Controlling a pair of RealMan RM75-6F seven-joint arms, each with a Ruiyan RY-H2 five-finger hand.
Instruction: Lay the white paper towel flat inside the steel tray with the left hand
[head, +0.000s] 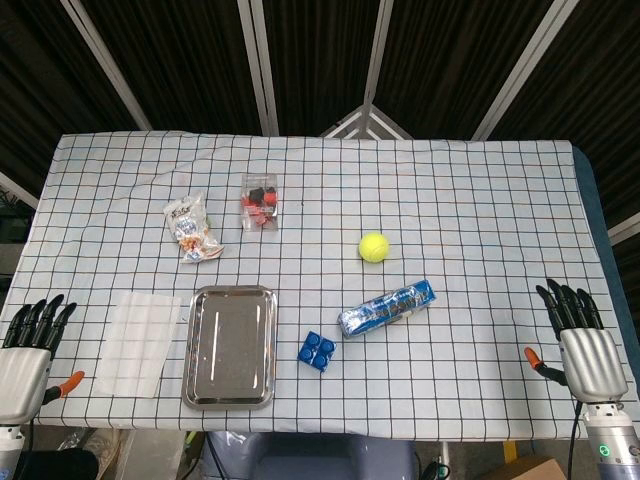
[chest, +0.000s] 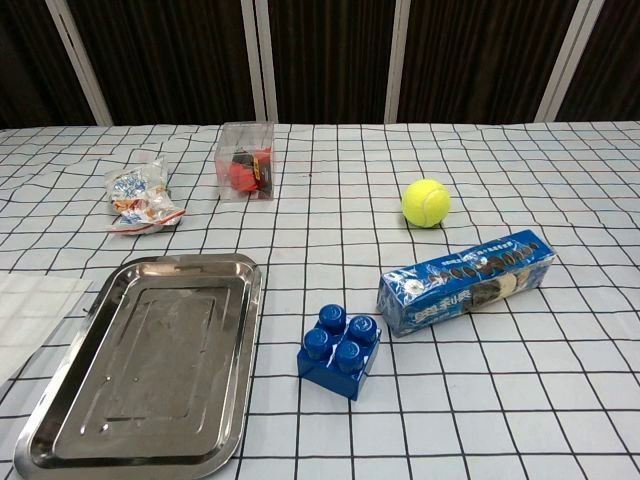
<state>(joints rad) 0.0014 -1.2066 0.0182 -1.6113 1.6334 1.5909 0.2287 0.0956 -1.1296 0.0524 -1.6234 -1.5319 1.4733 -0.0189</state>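
**Towel beside the tray, both my hands free**

My left hand (head: 28, 350) rests at the desk's (head: 480, 200) near left corner, fingers apart and extended, holding nothing; it shows only in the head view; just right of it the paper towel (head: 140, 341) lies flat on the checked cloth, apart from my hand and just beside the tray (head: 231, 346) without overlapping it; in the chest view only the towel's right part shows at the left edge; the tray sits bare inside, its long side running away from me; beyond the towel and tray lie a crumpled snack bag (head: 192, 229) and, right of that, a clear box (head: 259, 200) with red and dark pieces inside; right of the tray stands a blue block (head: 317, 351), studs up; just beside it a blue biscuit pack (head: 387, 307) lies at a slant; a tennis ball (head: 374, 247) sits beyond the pack; my right hand (head: 586, 350) rests at the near right edge, well apart from everything, fingers extended and spread, holding nothing.
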